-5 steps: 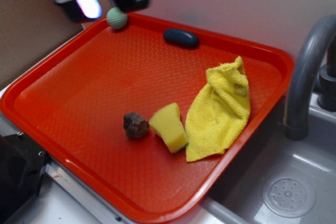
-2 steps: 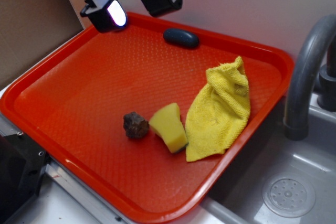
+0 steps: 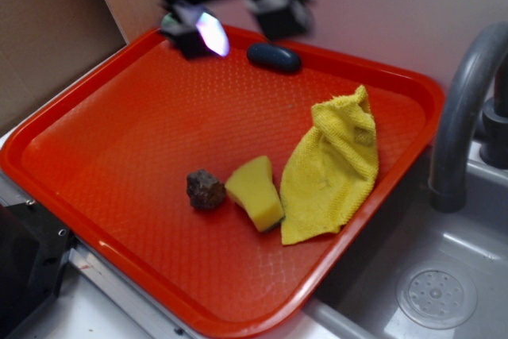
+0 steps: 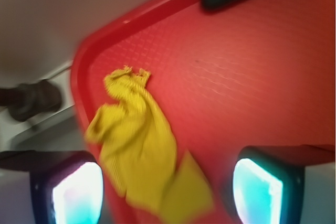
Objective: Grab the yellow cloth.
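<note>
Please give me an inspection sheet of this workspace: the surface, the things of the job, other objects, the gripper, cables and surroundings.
Surface: red tray, textured, beside a sink.
Job's things: yellow cloth lies crumpled at the tray's right side, not held.
Clutter: pale yellow sponge touching the cloth's left edge; brown rock just left of the sponge; dark oval object at the far rim.
Gripper: gripper is blurred above the tray's far edge, open, holding nothing; the wrist view shows the cloth between its fingers, farther off.
Cables: nothing seen.
Surroundings: grey faucet and sink drain to the right; wall behind.
</note>
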`<move>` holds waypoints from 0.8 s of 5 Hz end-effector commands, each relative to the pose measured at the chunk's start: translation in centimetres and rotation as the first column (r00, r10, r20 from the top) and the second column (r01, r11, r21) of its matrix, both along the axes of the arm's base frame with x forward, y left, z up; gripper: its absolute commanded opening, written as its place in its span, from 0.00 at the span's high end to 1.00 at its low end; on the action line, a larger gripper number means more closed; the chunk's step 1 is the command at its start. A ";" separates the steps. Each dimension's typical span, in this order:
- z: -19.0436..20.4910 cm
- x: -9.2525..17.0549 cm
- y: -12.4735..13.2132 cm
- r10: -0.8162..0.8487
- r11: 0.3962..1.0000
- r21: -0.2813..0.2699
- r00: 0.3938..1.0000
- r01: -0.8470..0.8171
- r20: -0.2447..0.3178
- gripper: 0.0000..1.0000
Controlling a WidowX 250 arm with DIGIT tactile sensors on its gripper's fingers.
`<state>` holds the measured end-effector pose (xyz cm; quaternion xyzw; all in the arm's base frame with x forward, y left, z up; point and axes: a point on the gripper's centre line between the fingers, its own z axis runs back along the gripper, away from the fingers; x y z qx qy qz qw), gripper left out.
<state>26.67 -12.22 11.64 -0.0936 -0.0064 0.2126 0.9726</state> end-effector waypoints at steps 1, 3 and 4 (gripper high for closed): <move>-3.8 4.1 -2.6 -0.094 0.996 -0.005 0.995 0.094 0.030 0.00; -7.9 5.2 -3.3 -0.089 0.993 0.071 0.996 0.090 -0.022 0.00; -7.4 4.8 -3.5 -0.095 0.990 0.099 0.995 0.095 -0.011 1.00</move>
